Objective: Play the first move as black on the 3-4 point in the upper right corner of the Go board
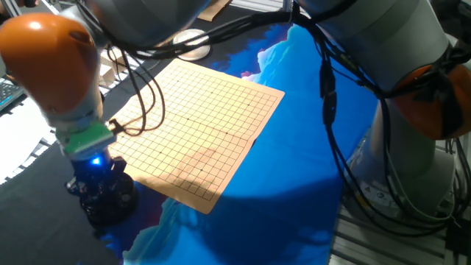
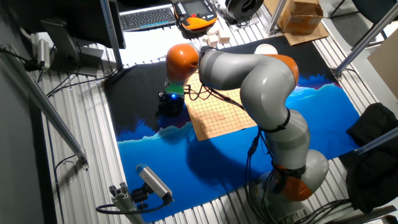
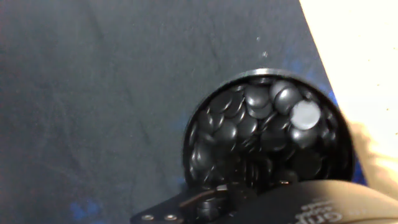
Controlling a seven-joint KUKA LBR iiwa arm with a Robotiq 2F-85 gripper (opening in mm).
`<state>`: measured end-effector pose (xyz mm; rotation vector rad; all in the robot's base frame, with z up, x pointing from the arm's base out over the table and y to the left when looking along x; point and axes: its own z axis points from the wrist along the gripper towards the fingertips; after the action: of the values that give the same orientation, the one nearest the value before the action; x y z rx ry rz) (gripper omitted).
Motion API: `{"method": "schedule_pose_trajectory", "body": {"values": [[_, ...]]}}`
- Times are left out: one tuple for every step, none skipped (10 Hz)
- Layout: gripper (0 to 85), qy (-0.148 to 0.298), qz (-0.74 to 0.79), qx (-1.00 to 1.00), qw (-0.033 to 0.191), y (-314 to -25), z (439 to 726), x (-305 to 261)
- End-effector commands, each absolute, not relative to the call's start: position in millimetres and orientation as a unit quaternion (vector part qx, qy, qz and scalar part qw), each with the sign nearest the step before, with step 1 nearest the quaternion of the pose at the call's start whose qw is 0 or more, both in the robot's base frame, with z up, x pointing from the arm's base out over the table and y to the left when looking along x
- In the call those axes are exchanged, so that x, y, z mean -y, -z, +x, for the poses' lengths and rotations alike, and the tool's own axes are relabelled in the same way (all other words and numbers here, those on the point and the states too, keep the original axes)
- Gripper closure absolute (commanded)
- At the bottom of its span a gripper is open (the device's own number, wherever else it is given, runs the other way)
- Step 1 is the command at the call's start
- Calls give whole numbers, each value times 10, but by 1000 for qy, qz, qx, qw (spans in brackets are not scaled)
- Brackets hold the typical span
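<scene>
Black stones [image 3: 249,134] fill the round bowl [image 3: 198,118] right under the gripper [image 1: 96,193], off the Go board's [image 1: 199,121] near left edge; can't tell if fingers are open or hold one, board corner w/ 3-4 pt lies away across the grid.

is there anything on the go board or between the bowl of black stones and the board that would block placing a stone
Nothing visible does. The Go board shows a bare grid, and the gripper hangs over the bowl of black stones right beside the board's edge, with only cloth between them.
</scene>
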<state>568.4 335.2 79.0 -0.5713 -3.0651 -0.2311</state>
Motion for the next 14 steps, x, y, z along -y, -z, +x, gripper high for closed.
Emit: {"method": "schedule_pose_trajectory", "body": {"values": [[680, 73, -180, 981, 7, -815, 5717, -3312], [680, 72, -180, 981, 7, -832, 5740, -3283], [510, 70, -181, 981, 6, -837, 5745, -3278], [510, 70, -183, 981, 5, -833, 5742, -3285], [510, 71, -184, 980, 5, -832, 5743, -3285], [510, 72, -184, 980, 5, -831, 5744, -3286], [510, 74, -184, 980, 5, -830, 5743, -3287], [510, 77, -184, 980, 4, -818, 5740, -3297], [510, 76, -187, 979, 0, -789, 5726, -3327], [510, 74, -188, 979, -2, -766, 5716, -3349], [510, 74, -189, 979, -3, -750, 5707, -3364], [510, 74, -190, 979, -5, -739, 5701, -3373], [510, 74, -191, 979, -5, -732, 5699, -3379], [510, 75, -192, 979, -7, -718, 5701, -3386]]}}
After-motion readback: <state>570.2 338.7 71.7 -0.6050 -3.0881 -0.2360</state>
